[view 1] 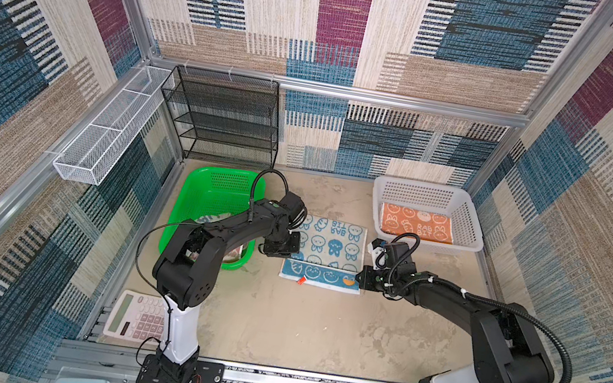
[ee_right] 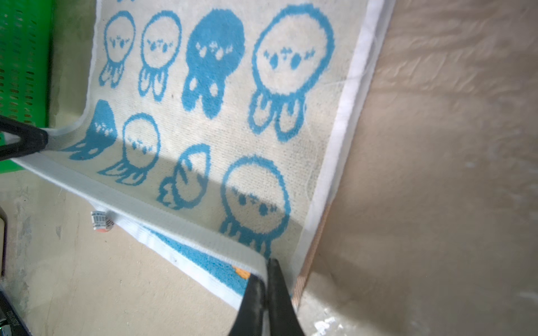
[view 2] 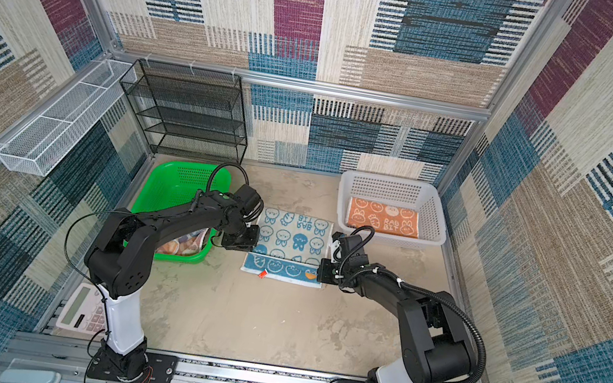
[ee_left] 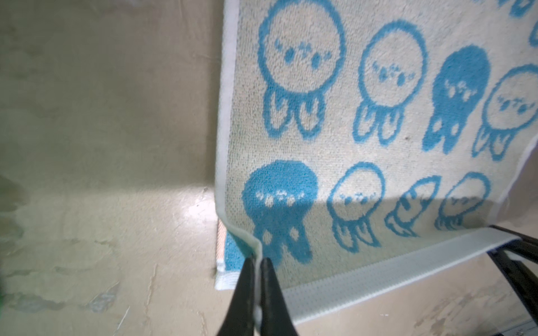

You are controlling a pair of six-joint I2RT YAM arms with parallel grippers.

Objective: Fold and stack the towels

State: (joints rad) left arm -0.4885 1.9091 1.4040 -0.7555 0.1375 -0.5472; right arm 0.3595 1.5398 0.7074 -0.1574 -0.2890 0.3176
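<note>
In both top views, the blue towel (view 1: 332, 243) (view 2: 293, 236) lies on the table (view 1: 295, 325), nearer the far edge, between my two arms. Its pale reverse side faces up, and a blue strip shows along its near edge. My left pincer (view 1: 287, 256) is at the towel's near left corner and my right pincer (view 1: 358, 278) is at its near right corner. The orange towel (view 1: 415, 222) lies folded in the white basket (view 1: 427, 187) at the far right corner. A third towel (view 2: 182, 245), partly hidden by my left arm, sits in the green basket (view 1: 186, 197) by the left edge.

Left wrist view: my left pincer (ee_left: 256, 261) is clamped tight on the blue towel's white hem (ee_left: 378, 267), which is raised off the table.

Right wrist view: my right pincer (ee_right: 263, 272) is pinched closed on the hem's other corner. The hem stretches between both pincers above a blue layer. A small label tag (ee_right: 100, 222) pokes out below.
</note>
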